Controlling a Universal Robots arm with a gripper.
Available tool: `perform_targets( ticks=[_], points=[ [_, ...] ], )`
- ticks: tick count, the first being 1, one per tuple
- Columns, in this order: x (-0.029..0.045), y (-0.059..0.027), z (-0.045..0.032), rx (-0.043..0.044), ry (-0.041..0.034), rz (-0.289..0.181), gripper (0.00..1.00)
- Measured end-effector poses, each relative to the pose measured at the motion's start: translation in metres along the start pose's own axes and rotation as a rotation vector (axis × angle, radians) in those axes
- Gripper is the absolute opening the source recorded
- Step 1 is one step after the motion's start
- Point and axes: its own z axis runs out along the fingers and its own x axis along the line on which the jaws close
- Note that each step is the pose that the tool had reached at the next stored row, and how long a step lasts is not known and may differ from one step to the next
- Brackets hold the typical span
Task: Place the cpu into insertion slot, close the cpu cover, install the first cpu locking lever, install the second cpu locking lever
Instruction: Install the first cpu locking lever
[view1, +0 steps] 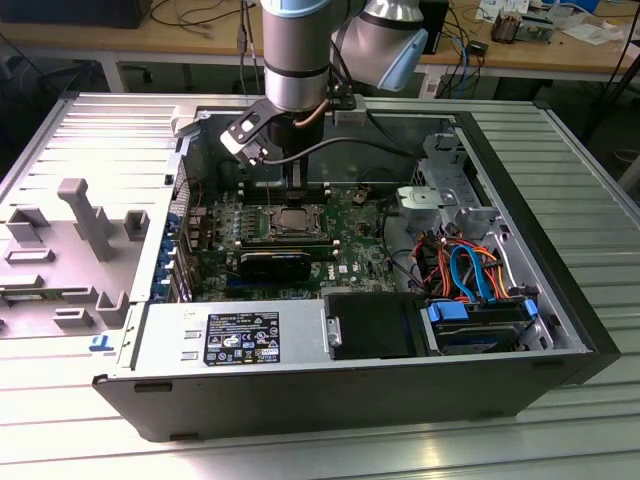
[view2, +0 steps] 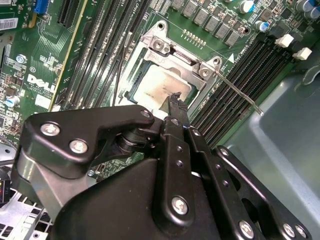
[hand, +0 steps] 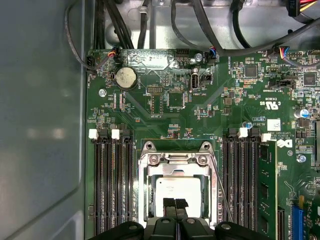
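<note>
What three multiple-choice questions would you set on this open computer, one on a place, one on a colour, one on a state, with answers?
1. The fingers are: A over the cpu; B over the power supply; C outside the case.
2. The motherboard is: A blue; B green; C red.
3. The cpu is: A held aloft; B lying in the insertion slot; C on the table.
Answers: 1 A, in both wrist views their tips hang right above the cpu; 2 B, its surface is green throughout; 3 B, it lies inside the slot's metal rim.
</note>
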Motion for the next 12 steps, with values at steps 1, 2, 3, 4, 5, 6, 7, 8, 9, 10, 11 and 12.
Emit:
perform_targets(
  ticks=[1, 2, 3, 4, 5, 6, 7, 8, 9, 10, 11, 12],
  points=[
    [0.0000, 0.0000, -0.0001, -0.0001, 0.0002, 0.000, 0.11],
    [0.0001, 0.0001, -0.0003, -0.0001, 0.0004, 0.000, 0.11],
    [0.0000, 0.0000, -0.0007, 0.0000, 0.0002, 0.000, 0.11],
    [0.0001, 0.0001, -0.0010, -0.0002, 0.0006, 0.000, 0.11],
    [0.0001, 0.0001, -0.0010, -0.0002, 0.0007, 0.000, 0.11],
    [0.0000, 0.0000, -0.0011, -0.0001, 0.0006, 0.000, 0.11],
    [0.0000, 0.0000, -0.0011, 0.0000, 0.0008, 0.000, 0.11],
    [0.0000, 0.0000, -0.0012, -0.0001, 0.0009, 0.000, 0.11],
    [0.0000, 0.0000, -0.0013, 0.0000, 0.0010, 0.000, 0.11],
    [0.0000, 0.0000, -0.0015, 0.0000, 0.0009, 0.000, 0.11],
    [0.0000, 0.0000, -0.0020, 0.0001, 0.0007, 0.000, 0.11],
    [0.0000, 0.0000, -0.0023, 0.0000, 0.0009, 0.000, 0.11]
  ],
)
